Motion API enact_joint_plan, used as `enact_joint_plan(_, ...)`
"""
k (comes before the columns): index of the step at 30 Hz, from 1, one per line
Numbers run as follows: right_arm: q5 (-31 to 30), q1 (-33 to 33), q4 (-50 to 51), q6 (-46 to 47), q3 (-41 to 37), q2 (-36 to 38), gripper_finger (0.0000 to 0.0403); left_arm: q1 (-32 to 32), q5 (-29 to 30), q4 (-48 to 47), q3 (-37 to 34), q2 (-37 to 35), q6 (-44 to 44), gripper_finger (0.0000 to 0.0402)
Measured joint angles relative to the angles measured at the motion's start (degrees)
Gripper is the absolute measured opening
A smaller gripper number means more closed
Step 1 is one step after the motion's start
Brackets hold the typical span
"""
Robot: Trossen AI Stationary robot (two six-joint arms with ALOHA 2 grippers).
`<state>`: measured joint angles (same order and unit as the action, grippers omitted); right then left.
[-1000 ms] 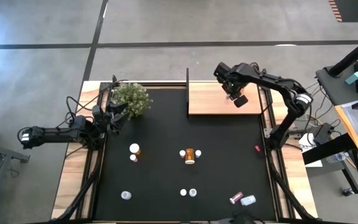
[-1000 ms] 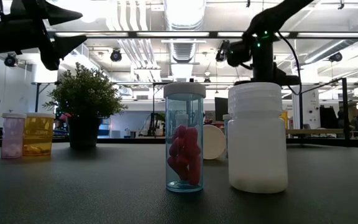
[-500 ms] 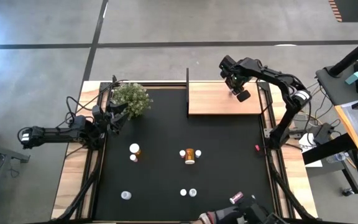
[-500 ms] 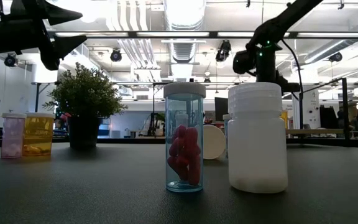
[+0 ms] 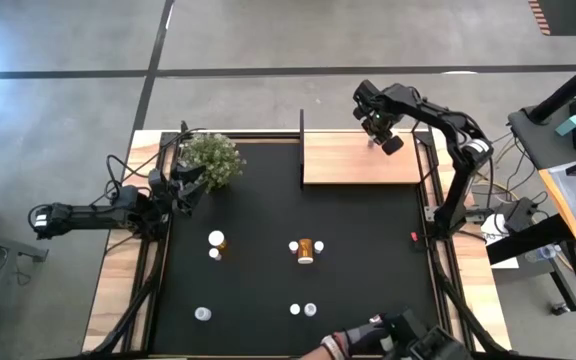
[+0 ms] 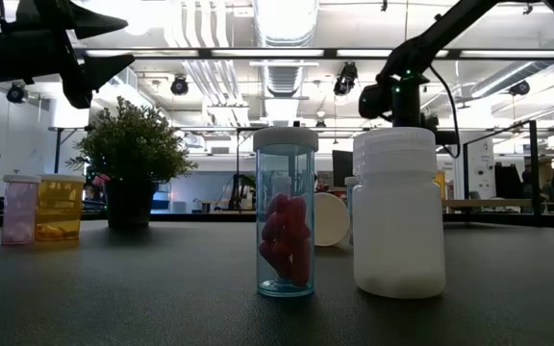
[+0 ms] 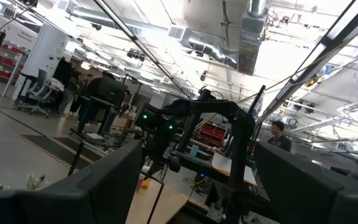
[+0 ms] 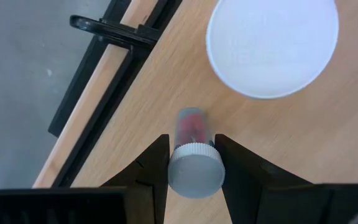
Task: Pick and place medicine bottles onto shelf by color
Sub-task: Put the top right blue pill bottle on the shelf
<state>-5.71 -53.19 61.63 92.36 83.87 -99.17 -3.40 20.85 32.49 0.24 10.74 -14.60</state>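
Medicine bottles (image 5: 306, 250) scattered over the black table (image 5: 268, 210). Left gripper (image 5: 190, 180) parked beside potted plant (image 5: 211, 158), fingers spread, empty. Near table's front edge, a person's hand (image 5: 363, 343). Shelf (image 5: 353, 160) at far right; above its back corner, right gripper (image 8: 191, 165) clenched on pink-filled bottle (image 8: 192, 140), just beside white cap (image 8: 272, 43) on the board.
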Motion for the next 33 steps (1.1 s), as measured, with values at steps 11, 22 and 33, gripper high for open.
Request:
enact_joint_plan(11, -0.1, -0.4, 0.1, -0.7, 0.9, -0.4, 0.0107, 0.0, 0.0, 0.0, 0.0, 0.0, 0.0, 0.0295)
enact_joint_plan(22, -0.2, -0.4, 0.1, -1.1, 0.9, -0.4, 0.0109, 0.0, 0.0, 0.0, 0.0, 0.0, 0.0, 0.0295)
enact_joint_plan(33, -0.2, -0.4, 2.8, -1.7, 2.5, -0.4, 0.0189, 0.0, 0.0, 0.0, 0.0, 0.0, 0.0, 0.0295)
